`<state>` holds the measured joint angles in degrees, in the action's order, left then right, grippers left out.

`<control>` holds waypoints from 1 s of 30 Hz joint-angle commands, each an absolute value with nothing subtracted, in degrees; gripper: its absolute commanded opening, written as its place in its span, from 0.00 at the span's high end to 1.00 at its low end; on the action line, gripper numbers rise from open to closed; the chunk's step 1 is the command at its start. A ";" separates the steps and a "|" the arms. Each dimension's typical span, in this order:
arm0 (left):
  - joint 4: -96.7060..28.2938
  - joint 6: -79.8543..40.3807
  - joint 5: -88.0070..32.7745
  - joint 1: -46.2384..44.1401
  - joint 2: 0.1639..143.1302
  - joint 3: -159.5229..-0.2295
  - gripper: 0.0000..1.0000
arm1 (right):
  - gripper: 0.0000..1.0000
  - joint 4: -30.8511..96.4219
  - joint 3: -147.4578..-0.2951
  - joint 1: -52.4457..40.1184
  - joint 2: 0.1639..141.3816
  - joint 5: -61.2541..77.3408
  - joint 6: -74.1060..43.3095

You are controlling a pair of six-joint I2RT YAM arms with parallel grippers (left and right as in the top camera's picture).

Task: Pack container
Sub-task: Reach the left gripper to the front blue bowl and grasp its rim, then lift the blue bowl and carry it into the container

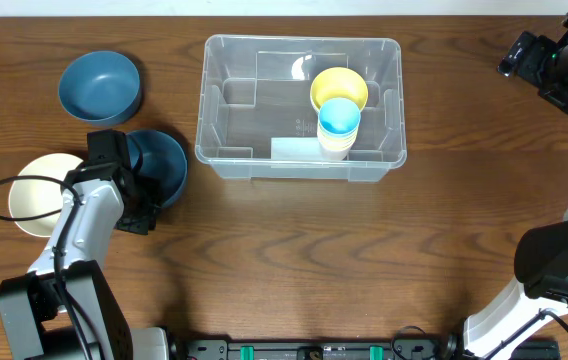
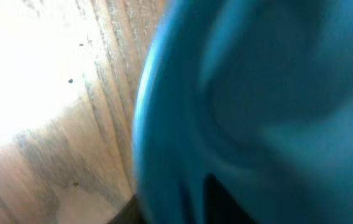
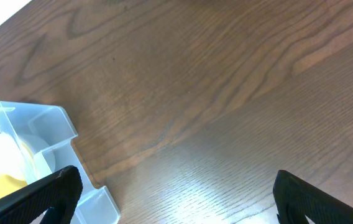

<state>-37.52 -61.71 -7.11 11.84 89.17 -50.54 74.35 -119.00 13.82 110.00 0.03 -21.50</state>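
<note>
The container, a clear rectangular bin, stands upright and lidless, partly filled at its right end.

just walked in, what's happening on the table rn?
Bowls are being packed into the clear container. A yellow bowl and a stack of cups already sit inside. The left gripper is at the rim of a dark blue bowl on the table; the views don't show whether its fingers have closed on it. A second blue bowl and a cream bowl sit nearby. The right gripper hangs open, empty, off to the side.

Clear glossy plastic container, grained wood table
</note>
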 commanded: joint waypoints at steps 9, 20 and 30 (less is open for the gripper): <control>-37.98 -61.56 -6.44 12.27 88.73 -50.52 0.94 | 0.01 74.41 -119.90 14.20 109.84 -0.19 -22.24; -37.63 -57.63 -7.66 18.09 84.77 -52.49 0.94 | 0.01 74.41 -119.90 14.20 109.84 -0.19 -22.24; -37.60 -44.86 -8.43 20.34 74.43 -58.13 0.94 | 0.01 74.41 -119.90 14.20 109.84 -0.19 -22.24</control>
<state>-37.54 -49.98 -7.77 20.16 77.49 -55.86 74.35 -119.00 13.82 110.00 0.05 -21.50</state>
